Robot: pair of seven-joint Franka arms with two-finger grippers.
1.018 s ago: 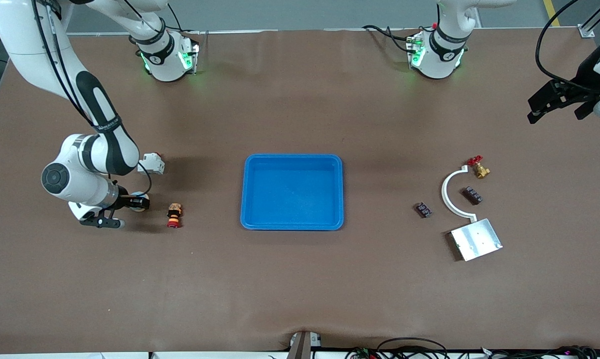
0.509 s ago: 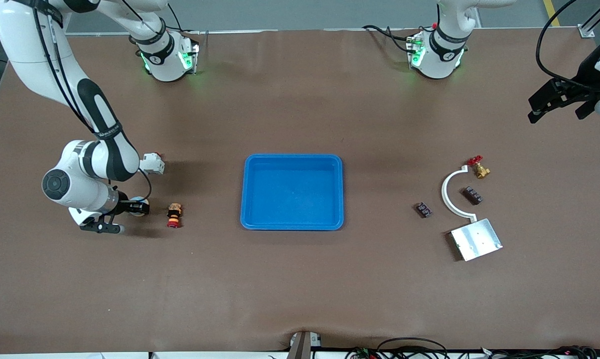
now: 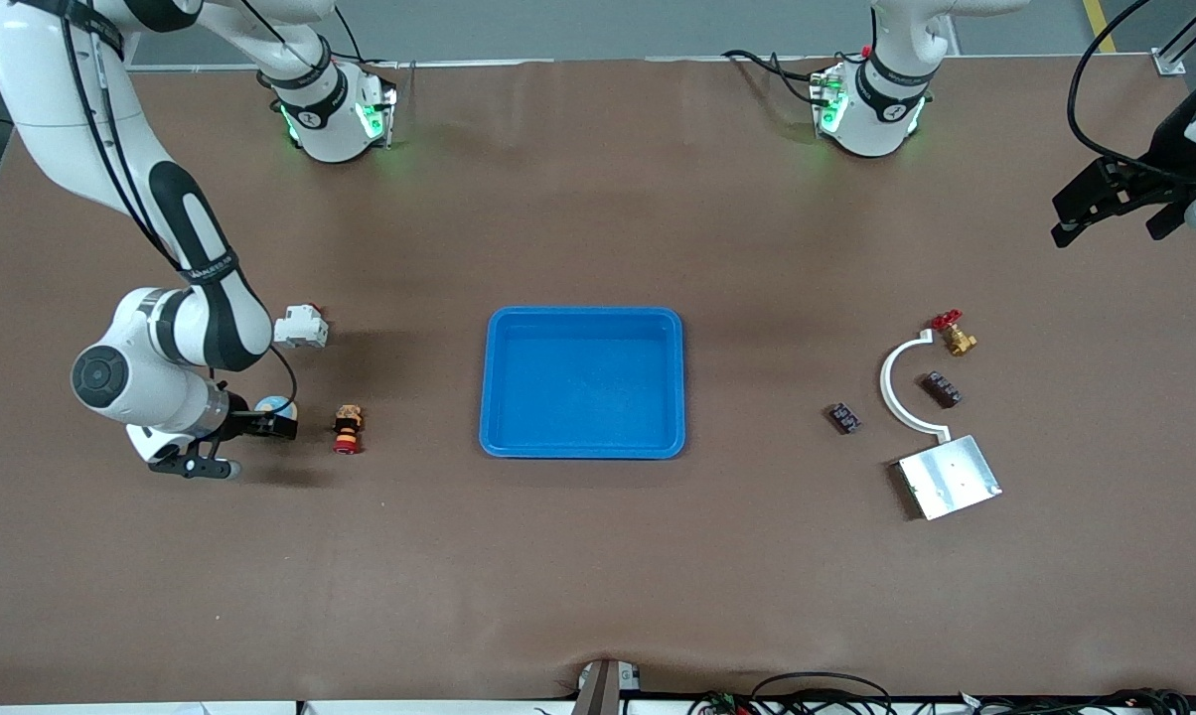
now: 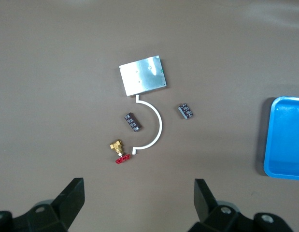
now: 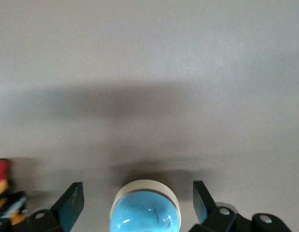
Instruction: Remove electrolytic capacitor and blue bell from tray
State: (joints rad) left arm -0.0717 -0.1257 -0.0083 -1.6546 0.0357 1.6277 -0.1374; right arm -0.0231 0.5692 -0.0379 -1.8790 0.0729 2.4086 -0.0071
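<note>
The bell (image 3: 272, 404) is a blue dome on a white base, standing on the table toward the right arm's end. My right gripper (image 3: 274, 417) is low over it and open. In the right wrist view the bell (image 5: 145, 212) sits between the two fingers (image 5: 72, 203) with a gap on each side. Two small dark capacitors (image 3: 843, 418) (image 3: 941, 388) lie toward the left arm's end; both show in the left wrist view (image 4: 186, 111) (image 4: 132, 122). My left gripper (image 3: 1075, 214) waits high over that end of the table, open and empty (image 4: 139, 195).
A blue tray (image 3: 499, 437) sits mid-table. A red and yellow push button (image 3: 347, 429) and a white block (image 3: 301, 326) lie near the bell. A brass valve with a red handle (image 3: 954, 336), a white curved strip (image 3: 891, 382) and a metal plate (image 3: 949, 477) lie by the capacitors.
My right arm has shifted a little toward the near edge of the table in the front view, and more of the bell shows beside the finger. The left arm has not moved.
</note>
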